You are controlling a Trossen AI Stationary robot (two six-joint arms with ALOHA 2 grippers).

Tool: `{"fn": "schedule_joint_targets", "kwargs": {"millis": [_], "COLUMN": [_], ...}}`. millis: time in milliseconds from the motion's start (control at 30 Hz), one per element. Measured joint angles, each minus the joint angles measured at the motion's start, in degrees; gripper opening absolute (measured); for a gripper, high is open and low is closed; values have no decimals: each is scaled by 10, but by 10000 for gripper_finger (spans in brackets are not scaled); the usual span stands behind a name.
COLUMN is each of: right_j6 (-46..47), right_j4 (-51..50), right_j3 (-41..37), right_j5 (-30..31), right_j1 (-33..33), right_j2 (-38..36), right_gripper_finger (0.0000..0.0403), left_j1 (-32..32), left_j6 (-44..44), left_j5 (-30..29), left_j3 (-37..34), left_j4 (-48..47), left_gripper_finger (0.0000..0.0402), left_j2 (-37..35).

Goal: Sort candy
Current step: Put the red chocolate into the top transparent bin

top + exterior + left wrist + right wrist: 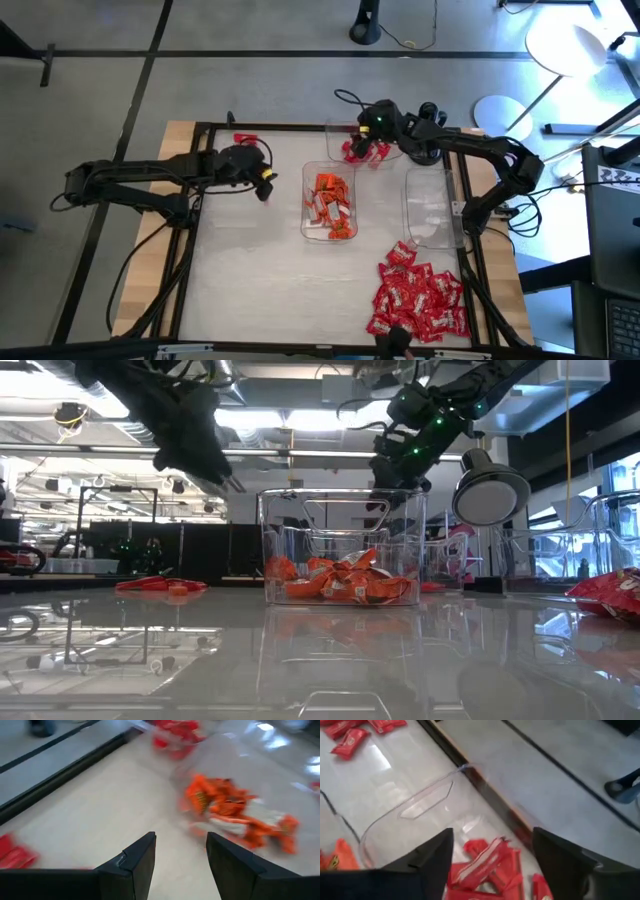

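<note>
The right gripper (pixel 372 128) hangs over the far tray (pixel 410 805), a clear plastic one near the table's back edge. Its two dark fingers (pixel 432 857) stand wide apart with nothing between them, and directly beneath them, inside that tray, lies a small heap of red candy (pixel 487 867), some pieces showing white marks. In the high view the same red sweets (pixel 362 150) show just under the gripper.

The left gripper (pixel 262 183) hovers above the bare table (pixel 250 270), left of the middle tray (pixel 330 205) and apart from it. Its fingers (pixel 137 862) are parted with a clear gap and hold nothing. The left wrist picture is smeared, so the exact width of that gap is hard to judge.

The middle tray holds the orange candy (pixel 331 200), a loose pile that the low view shows lying on the tray's floor (pixel 345 582). A third clear tray (pixel 432 210) sits to the right of it and looks bare of sweets.

The largest heap of red candy (pixel 418 300) lies loose on the table at the front right corner. A couple of red pieces (pixel 245 138) lie by the back rail behind the left gripper.
</note>
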Motion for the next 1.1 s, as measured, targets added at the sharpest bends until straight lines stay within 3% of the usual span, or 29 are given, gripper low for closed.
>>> {"fn": "schedule_joint_targets", "kwargs": {"millis": [200, 267, 567, 800, 1100], "right_j6": [3, 3, 2, 2, 2], "right_j4": [-32, -32, -32, -34, -44], "right_j3": [0, 0, 0, 0, 0], "right_j5": [-49, -54, -54, -69, -73], "right_j1": [0, 0, 0, 0, 0], "right_j2": [1, 5, 24, 24, 24], "right_gripper_finger": [317, 320, 315, 315, 315], "left_j1": [3, 13, 91, 153, 154], "left_j6": [-107, -128, -137, -129, -80], "left_j5": [-135, -146, -120, -72, -44], "left_j3": [0, 0, 0, 0, 0], "left_j4": [-74, -85, -103, -92, -86], "left_gripper_finger": [169, 169, 169, 169, 169], "left_j2": [0, 0, 17, 95, 211]}}
